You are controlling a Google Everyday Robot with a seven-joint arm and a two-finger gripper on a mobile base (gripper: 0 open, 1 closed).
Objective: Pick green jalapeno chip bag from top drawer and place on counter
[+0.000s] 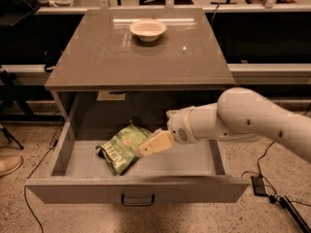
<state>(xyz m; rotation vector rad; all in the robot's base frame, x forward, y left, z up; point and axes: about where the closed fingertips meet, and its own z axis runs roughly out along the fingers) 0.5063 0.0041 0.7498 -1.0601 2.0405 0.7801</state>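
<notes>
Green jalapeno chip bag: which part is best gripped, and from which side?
Probably its crinkled edge on the view's right, approached from that side and slightly above. The green jalapeno chip bag lies flat and askew on the floor of the top drawer, so only a puffed edge offers a pinch. The gripper hangs inside the drawer at that edge, and the drawer is open from above.

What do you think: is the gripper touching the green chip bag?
Cannot tell. In the camera view the gripper overlaps the green chip bag in the top drawer, yet might hover above it.
</notes>
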